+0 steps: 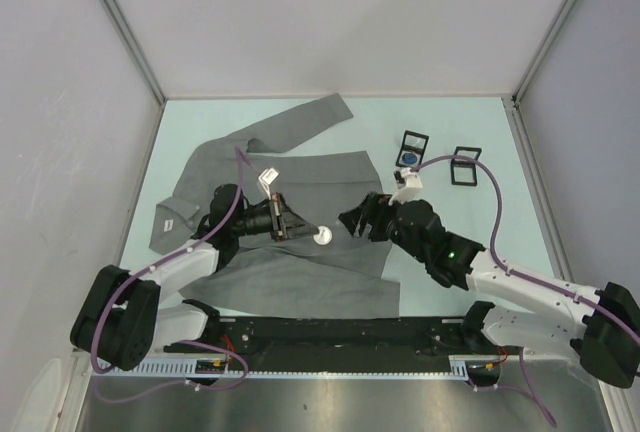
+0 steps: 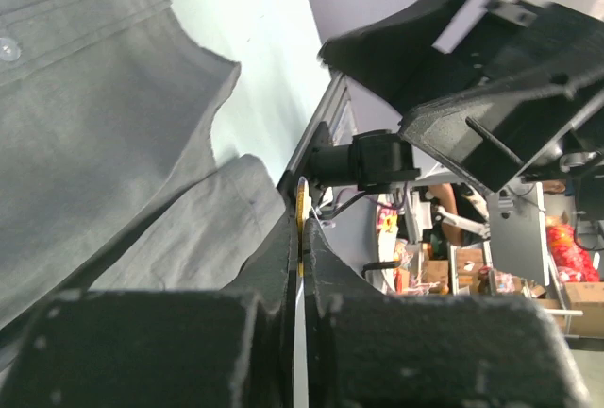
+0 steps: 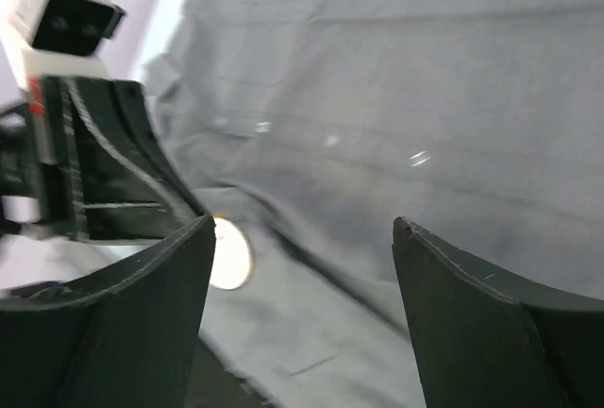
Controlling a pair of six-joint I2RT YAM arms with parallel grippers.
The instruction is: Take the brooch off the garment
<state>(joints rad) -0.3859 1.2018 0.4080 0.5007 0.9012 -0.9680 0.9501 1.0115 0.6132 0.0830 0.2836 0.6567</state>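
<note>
The brooch (image 1: 322, 236) is a small round white disc. It sits right at the tip of the left gripper (image 1: 309, 233), over the middle of the garment (image 1: 300, 177). The left gripper's two fingers (image 2: 269, 271) are pressed together on the thin edge of the brooch, and the left wrist view shows it squeezed between them. The right gripper (image 1: 358, 220) is just beside it, with its jaws wide apart and nothing in them. The big grey garment lies spread out on the table (image 1: 190, 122). So the grab looks done. The brooch is off the cloth, held up in the air above it. What seems left is to put the brooch down somewhere off the garment.
</note>
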